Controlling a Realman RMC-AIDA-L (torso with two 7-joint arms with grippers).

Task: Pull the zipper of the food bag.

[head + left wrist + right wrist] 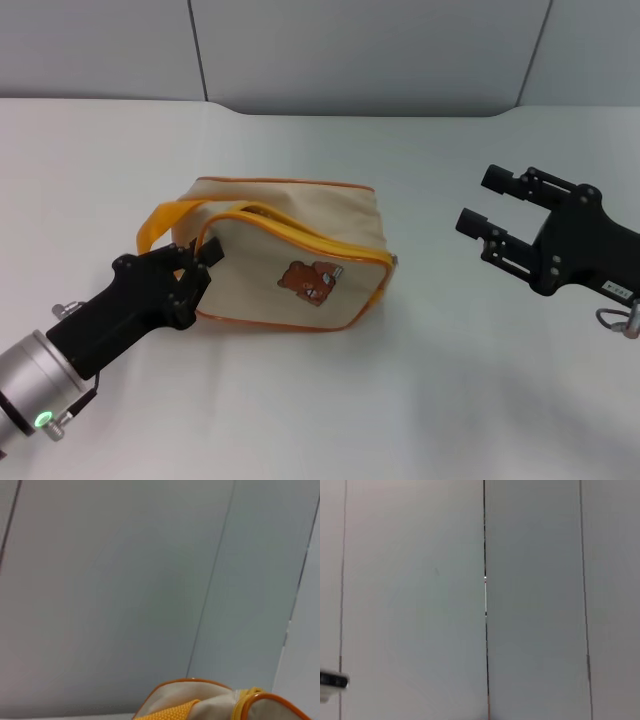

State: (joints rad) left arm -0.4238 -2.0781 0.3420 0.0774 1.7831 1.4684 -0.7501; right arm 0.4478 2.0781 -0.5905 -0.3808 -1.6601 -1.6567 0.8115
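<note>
White desk (300, 420) carries the food bag (290, 255), which lies left of centre with its bear picture facing the camera. Around its top edge runs the zipper (300, 232), and a yellow loop handle (165, 222) sticks out on the left. At that end the left tool (197, 262) seems clenched on the bag's corner, though the fingertips are hard to make out. Well apart, the right tool (482, 202) hovers released.

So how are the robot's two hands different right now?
The left hand is down at the food bag's end by the yellow handle; the right hand hangs apart from the bag, touching nothing. The right hand's fingers are spread open; the left's look closed. Both are black.
</note>
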